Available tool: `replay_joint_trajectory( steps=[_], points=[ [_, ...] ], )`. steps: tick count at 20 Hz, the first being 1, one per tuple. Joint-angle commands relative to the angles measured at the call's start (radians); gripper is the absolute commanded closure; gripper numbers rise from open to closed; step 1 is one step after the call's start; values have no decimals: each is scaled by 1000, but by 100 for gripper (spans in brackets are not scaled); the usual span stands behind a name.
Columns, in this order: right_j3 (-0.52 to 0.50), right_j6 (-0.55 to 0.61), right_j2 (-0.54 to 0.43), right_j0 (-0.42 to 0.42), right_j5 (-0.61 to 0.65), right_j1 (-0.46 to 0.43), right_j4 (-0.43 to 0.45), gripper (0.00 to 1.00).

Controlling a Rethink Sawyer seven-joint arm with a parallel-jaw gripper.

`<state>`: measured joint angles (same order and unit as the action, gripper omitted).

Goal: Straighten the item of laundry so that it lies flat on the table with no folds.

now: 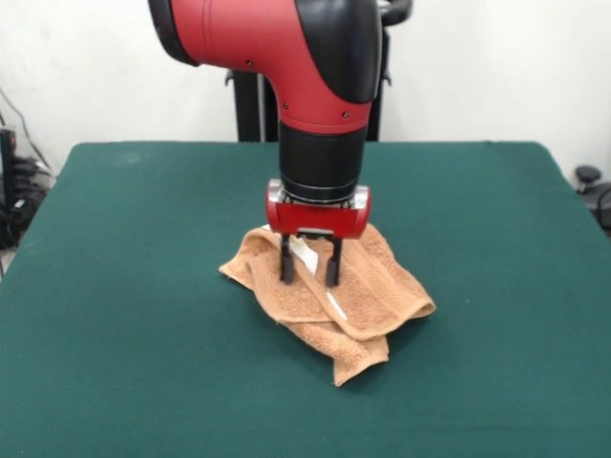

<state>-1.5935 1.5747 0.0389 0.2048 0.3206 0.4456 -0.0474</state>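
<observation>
Your claw [309,277] points straight down with its two black fingers [286,262] a little way apart; the tips touch the towel [368,291], and a strip of white shows between them; you cannot tell for sure if they pinch any cloth, but they look open, not squeezed on anything. Above the fingers sits the red block of the claw, and above that the black and red arm [315,76] comes down from the top.

The towel is orange-tan and soft looking; it lies crumpled under the claw, near the middle of the table [115,315], a bit closer to the far edge than the near edge; it is not flat; one side is folded over on itself, and a bunched corner pokes toward the near edge; a small white label [336,305] lies on the top of the towel, just below the fingers.

The table is dark green and much bigger than the towel; green cloth shows all around the towel, out to every edge.
</observation>
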Motion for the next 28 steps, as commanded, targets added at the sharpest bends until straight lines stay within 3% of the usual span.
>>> replay_joint_trajectory(
  steps=[1,15,18,23,28],
  points=[
    [-131,157,-109,-37,-22,-24,13,100],
    [-122,140,-126,-20,-10,-24,10,100],
    [-149,142,-130,-15,7,6,4,100],
    [-230,175,-108,-46,103,136,-31,100],
    [-259,201,-104,-66,117,169,-54,100]
  ],
)
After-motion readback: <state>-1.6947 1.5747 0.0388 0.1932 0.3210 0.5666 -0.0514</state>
